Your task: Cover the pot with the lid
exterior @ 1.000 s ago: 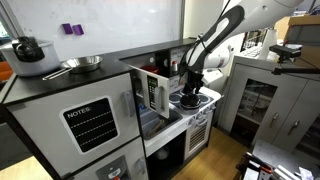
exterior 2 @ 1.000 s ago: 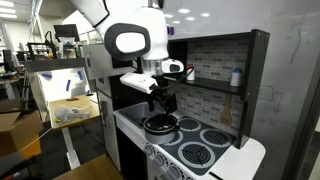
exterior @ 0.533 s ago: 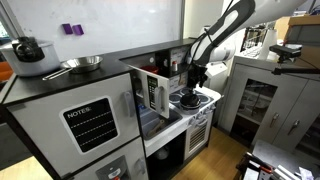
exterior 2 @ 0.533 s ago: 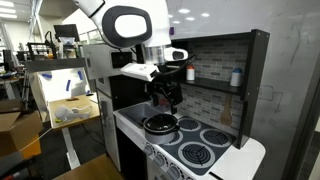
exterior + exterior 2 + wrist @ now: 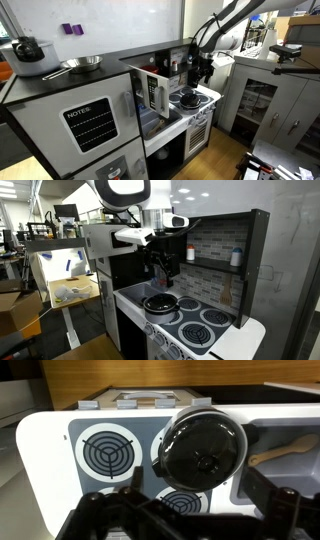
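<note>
One second on, the gripper [image 5: 164,276] has risen clear of the toy stove top [image 5: 45,455], its fingers [image 5: 272,502] spread and empty, while the lid [image 5: 205,452] appears seated on the pot [image 5: 160,305] at a corner burner, so covering looks done.

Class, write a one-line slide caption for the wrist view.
Open gripper hovers above the white toy stove, where the lid appears to sit on the pot.
</note>
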You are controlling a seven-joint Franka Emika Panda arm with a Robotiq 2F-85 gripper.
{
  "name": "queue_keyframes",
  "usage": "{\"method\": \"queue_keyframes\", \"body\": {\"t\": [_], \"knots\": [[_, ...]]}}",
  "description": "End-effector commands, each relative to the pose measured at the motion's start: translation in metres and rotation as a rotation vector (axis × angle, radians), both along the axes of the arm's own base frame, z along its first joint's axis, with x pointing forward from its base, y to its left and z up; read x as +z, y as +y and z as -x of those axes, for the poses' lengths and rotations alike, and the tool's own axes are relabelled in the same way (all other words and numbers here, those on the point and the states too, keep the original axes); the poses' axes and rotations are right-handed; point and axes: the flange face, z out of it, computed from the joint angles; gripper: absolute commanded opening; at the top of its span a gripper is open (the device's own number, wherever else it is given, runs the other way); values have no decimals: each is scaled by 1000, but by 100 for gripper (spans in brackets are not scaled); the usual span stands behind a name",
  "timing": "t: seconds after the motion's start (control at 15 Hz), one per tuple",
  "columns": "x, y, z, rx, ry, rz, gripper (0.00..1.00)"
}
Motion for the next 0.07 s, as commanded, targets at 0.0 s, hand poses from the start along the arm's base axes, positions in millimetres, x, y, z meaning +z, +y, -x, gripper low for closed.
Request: {"method": "queue_keyframes", "body": {"t": [0.0], "knots": [[4, 0, 1, 1, 2, -6, 100]]}}
